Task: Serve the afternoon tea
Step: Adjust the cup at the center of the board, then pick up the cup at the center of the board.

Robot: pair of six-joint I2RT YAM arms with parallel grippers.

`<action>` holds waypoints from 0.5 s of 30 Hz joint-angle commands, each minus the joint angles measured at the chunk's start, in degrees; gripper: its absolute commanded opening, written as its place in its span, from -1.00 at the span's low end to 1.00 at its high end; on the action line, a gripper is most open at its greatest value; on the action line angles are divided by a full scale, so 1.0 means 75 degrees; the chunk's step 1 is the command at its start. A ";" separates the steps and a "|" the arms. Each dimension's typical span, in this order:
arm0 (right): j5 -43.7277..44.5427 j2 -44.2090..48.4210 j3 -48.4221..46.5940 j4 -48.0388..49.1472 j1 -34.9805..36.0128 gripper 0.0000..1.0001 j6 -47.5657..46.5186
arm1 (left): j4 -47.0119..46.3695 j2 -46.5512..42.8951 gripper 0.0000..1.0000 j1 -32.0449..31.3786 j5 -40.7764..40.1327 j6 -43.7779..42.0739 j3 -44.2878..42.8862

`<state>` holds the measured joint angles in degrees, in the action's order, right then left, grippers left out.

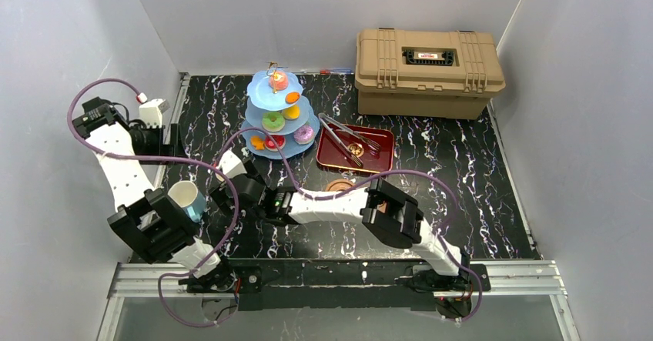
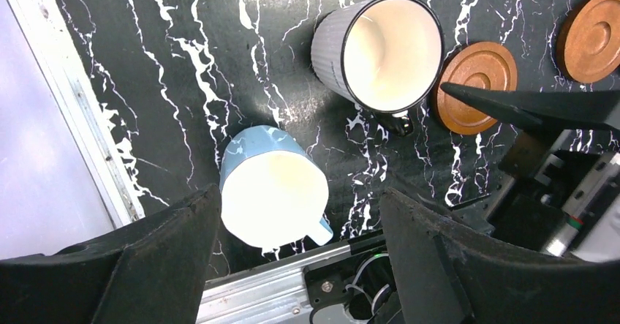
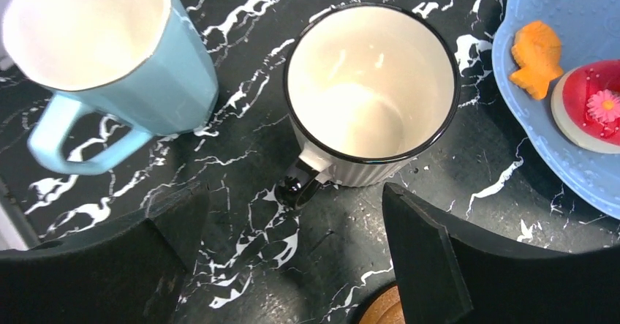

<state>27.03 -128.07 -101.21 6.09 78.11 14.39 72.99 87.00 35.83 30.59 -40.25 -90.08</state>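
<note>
The left gripper [image 2: 300,196] points down at a slant near the near-left edge of the black marble-patterned table [image 1: 462,172]. Its two dark fingers [image 2: 146,265] stand apart, well above the white-and-light-blue handled cup [image 2: 274,185]. The cup stands upright on the table by the metal rail and no finger can be seen touching it. The left arm is folded up along the left side.

The right arm reaches low from its near-right base leftward across the table front. The right gripper [image 3: 292,192] is spread wide and holds nothing. Just beyond its fingers stands the ribbed silvery-beige cup with black rim and handle [image 3: 369,97], upright, its handle turned towards the gripper.

From above, the right arm hides most of this cup and part of one saucer [image 1: 339,185]. The left wrist camera alone shows both brown round saucers [image 2: 475,86] side by side on the table, right of the ribbed cup and apart from it. The right wrist camera cuts off the light blue three-tier scalloped stand [image 1: 256,112], showing only an edge with an orange toy and a red toy donut.

The overhead view shows the stand whole, loaded with small colourful toy donuts and cakes [image 1: 272,120]. Right of it lies a dark red rectangular tray [image 1: 379,142] with metal tongs [image 1: 343,137], and behind that a tan plastic case [image 1: 427,71].
</note>
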 commanded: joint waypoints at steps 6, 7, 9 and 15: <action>0.0546 -0.0828 -0.1185 -0.0555 -0.0035 0.61 -0.0069 | 0.0329 0.0020 0.55 0.0445 -0.0052 -0.0272 -0.0199; 0.0603 -0.0884 -0.1218 -0.0501 -0.0042 0.57 -0.0103 | 0.0319 0.0046 0.55 0.0477 -0.0086 -0.0286 -0.0189; 0.0643 -0.0943 -0.1205 -0.0340 -0.0043 0.47 -0.0184 | 0.0271 0.0071 0.55 0.0523 -0.0168 -0.0333 -0.0175; 0.0862 -0.0908 -0.1020 0.0003 -0.0088 -0.35 -0.0420 | 0.0124 0.0173 0.53 0.0677 -0.0681 -0.0763 0.0119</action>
<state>30.26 -135.04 -107.55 2.22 77.95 13.04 73.25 87.64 39.90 28.21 -42.83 -90.08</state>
